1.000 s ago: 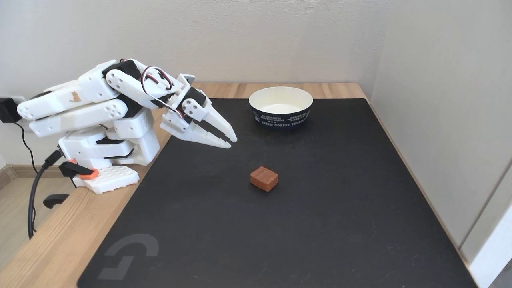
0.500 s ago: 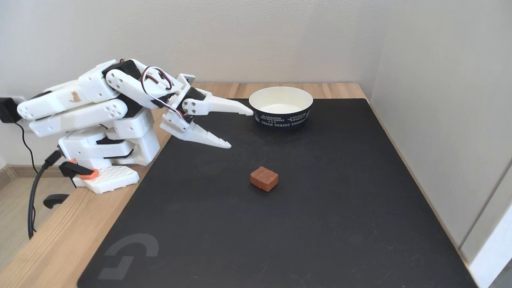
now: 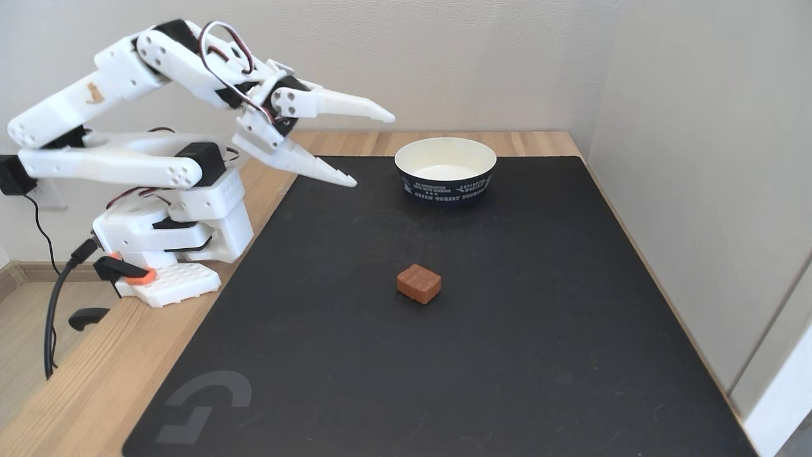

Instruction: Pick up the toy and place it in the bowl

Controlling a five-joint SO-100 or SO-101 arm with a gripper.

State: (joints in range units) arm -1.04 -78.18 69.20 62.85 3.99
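Fixed view, from the front of the table. Gripper (image 3: 373, 150) raised high over the far left part of the black mat (image 3: 507, 355), jaws spread wide, nothing between them. Upper finger pointing almost level toward the right of the picture, lower finger slanting down toward the mat. Tips well above the surface, not touching anything.

Toy (image 3: 419, 283) lying flat on the mat, about in the middle, grooved top up. Seen from the gripper: lower in the picture, so nearer to the camera, a little to the right, and well apart. Long axis of the toy appearing to run from upper left to lower right in the picture, so turned obliquely to the line of the fingers; hard to say more exactly from this angle.

Bowl (image 3: 445, 169) standing upright at the far edge of the mat, right of the gripper in the picture, near the upper fingertip but lower than it. Inside cream-white, with nothing in it. Toy and bowl well apart, the toy nearer to the camera.

Judged from this: approach step, pick not yet done. Next move likely forward and down toward the camera side, wrist perhaps turned so that the fingers close across the short sides of the toy.
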